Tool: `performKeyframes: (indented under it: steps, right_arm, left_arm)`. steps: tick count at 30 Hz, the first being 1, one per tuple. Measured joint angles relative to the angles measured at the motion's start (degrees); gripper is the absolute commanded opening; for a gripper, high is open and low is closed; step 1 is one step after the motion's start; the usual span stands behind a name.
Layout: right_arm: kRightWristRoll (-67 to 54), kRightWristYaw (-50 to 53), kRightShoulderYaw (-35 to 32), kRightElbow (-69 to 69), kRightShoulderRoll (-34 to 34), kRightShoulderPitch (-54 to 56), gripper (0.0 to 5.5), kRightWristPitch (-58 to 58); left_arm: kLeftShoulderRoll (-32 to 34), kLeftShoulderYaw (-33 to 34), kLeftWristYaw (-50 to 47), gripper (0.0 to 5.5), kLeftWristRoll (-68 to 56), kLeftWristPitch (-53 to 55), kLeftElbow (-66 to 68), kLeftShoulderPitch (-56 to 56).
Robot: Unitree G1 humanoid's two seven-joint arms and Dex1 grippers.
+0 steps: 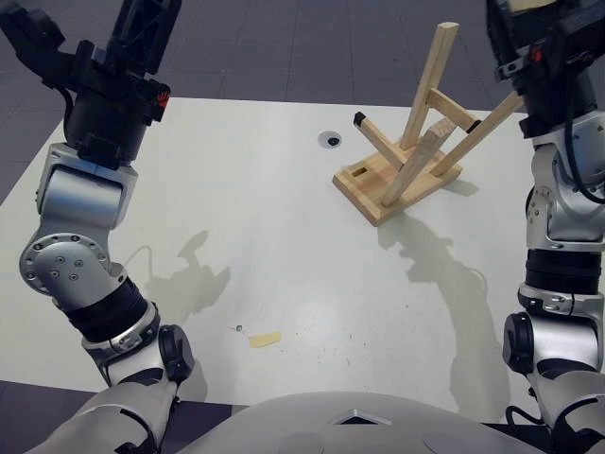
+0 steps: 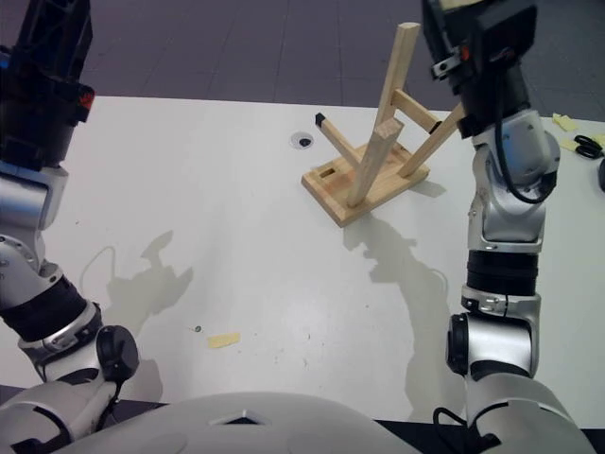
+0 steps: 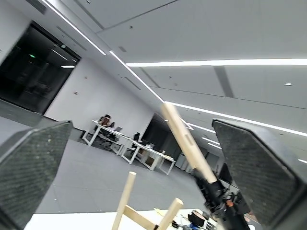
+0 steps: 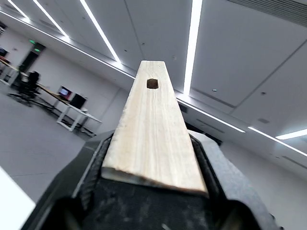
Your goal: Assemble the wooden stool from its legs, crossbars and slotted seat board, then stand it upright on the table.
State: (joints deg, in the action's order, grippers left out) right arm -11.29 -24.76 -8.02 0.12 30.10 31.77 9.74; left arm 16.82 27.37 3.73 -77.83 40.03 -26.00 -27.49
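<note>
Nearest the robot, a small yellowish scrap (image 1: 265, 339) and a tiny dark speck (image 1: 237, 328) lie on the white table (image 1: 284, 236), well apart from the work. Above the table's left side the left gripper (image 3: 144, 165) is raised with its two padded fingers (image 3: 36, 165) spread wide and nothing between them, presumably kept free to steady or receive a part. Farther off, toward the right rear of the table, the partly built stool (image 1: 416, 151) rests inverted: its slotted seat board (image 1: 378, 194) lies on the tabletop so that the legs (image 1: 430, 85) point upward and the sockets can be reached from above. Three legs stand in the board, joined by a crossbar (image 1: 452, 106). A shorter black-tipped bar (image 1: 371, 132) juts out above an empty slot (image 1: 359, 172) at the board's left corner, which suggests one leg is yet to be fitted. Above the stool's right side the right gripper (image 4: 154, 165) pinches a loose wooden leg (image 4: 152, 110) pointing upward, with an oblong slot about midway along it, probably the mortise for that bar. A round dark grommet (image 1: 330, 140) sits in the tabletop just left of the stool
</note>
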Motion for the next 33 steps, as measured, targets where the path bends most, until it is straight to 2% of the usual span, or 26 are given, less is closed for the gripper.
performKeyframes:
  steps: [3,10,20,33]
  right_arm:
    - [-3.11,-4.78,1.48,-3.85,0.05,-1.3,2.08,-2.36]
    - [-4.14,-8.65,4.56,-10.76,-0.8,-5.95,2.08,-2.54]
    - [-3.76,-10.04,6.89,-15.57,-1.97,-14.04,2.08,-1.76]
    - [-6.33,-18.75,10.92,-17.17,-2.27,-19.01,2.08,-0.95]
  left_arm:
    - [0.07,-2.58,-2.18,5.4,-4.02,0.26,-0.24,-0.2]
    - [-2.66,-9.41,-10.33,5.4,-15.49,-0.16,-0.78,2.49]
    - [-5.71,-13.31,-22.69,5.4,-25.77,-7.02,-1.58,5.27]
    - [-6.51,-16.98,-23.6,5.4,-29.0,-8.3,0.45,9.25]
